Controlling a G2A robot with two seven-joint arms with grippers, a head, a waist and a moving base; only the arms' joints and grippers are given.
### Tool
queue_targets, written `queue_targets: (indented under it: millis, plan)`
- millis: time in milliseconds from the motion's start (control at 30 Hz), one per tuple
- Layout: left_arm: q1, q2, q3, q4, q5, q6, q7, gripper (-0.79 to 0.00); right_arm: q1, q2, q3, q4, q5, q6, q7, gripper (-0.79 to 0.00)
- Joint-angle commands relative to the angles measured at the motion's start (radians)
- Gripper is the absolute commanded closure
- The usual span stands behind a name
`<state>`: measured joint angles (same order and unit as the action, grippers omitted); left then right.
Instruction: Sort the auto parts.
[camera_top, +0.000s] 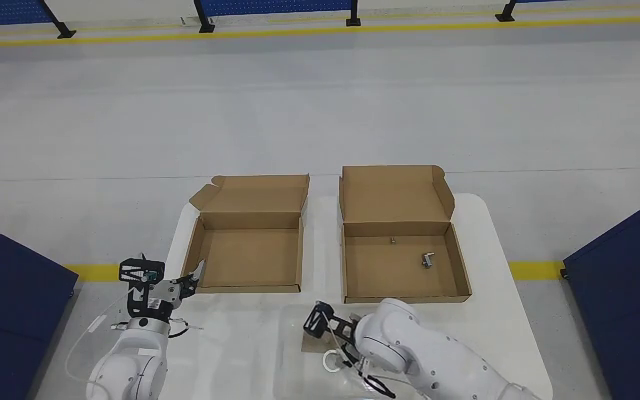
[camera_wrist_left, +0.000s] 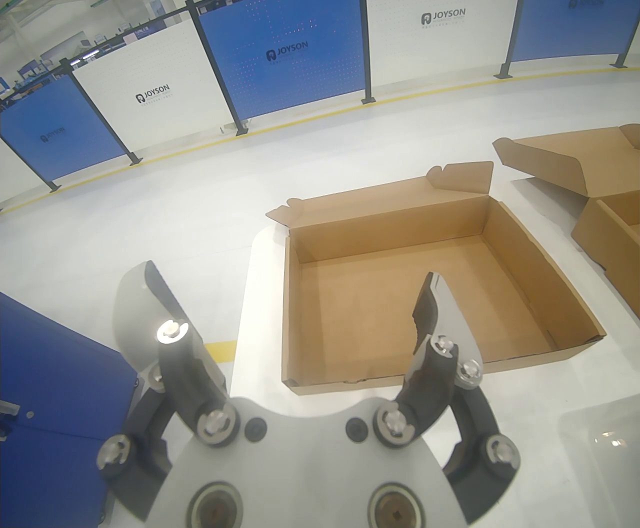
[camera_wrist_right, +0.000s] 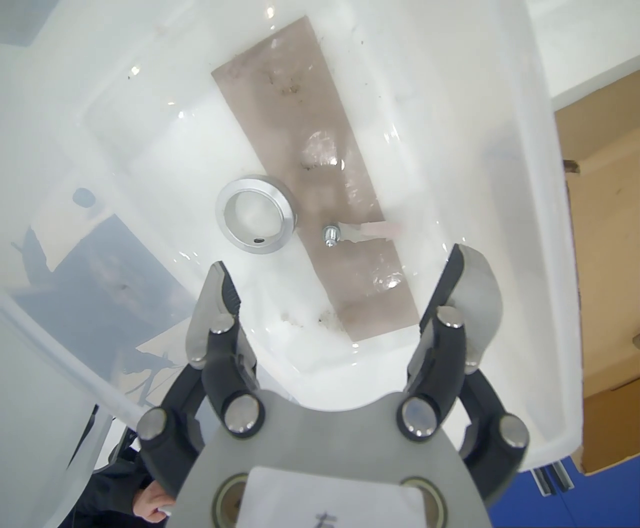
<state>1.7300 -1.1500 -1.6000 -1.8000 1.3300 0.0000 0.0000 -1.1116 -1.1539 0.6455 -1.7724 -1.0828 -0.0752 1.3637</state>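
— Saw the right claw (camera_wrist_right: 339, 262) spread open over the clear bin (camera_wrist_right: 540, 250), gripping nothing. Found the ring (camera_wrist_right: 256, 215) flat on the bin floor, the small bolt (camera_wrist_right: 331, 236) just beside it, not touching.
— Noted the left claw (camera_wrist_left: 290, 272) open too, empty, near the left box's (camera_wrist_left: 390, 232) front corner. Worried about anything?
— Feared a slip on the ring: smooth metal, lying flat, likely to skate off the pads. Feared knocking the bolt aside as well, or pinching both together.
— Spotted anything in the way?
— Judged the bin walls the main obstacle; risked clipping the rim with jaws that wide. Noticed a brown strip (camera_wrist_right: 310, 175) at the bin floor, on it or beneath, could not tell. Counted a bracket (camera_top: 427, 258) already in the right box (camera_top: 380, 268), just beside the bin, both boxes on the white counter (camera_top: 250, 320).
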Motion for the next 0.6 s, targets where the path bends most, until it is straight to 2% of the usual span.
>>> queue_targets:
  millis: [0, 100, 467, 567]
  plan:
    - [0.000, 0.000, 0.000, 0.000, 0.000, 0.000, 0.000, -0.785, 0.004, -0.003, -0.001, 0.007, 0.006, 0.000, 0.001, -0.326]
    - [0.000, 0.000, 0.000, 0.000, 0.000, 0.000, 0.000, -0.785, 0.010, -0.008, -0.005, 0.023, 0.008, 0.002, 0.000, -0.286]
    - [0.000, 0.000, 0.000, 0.000, 0.000, 0.000, 0.000, -0.785, 0.031, -0.027, -0.016, 0.091, 0.033, -0.005, -0.021, -0.262]
    - [0.000, 0.000, 0.000, 0.000, 0.000, 0.000, 0.000, -0.785, 0.037, -0.033, -0.020, 0.106, 0.039, -0.010, -0.024, -0.222]
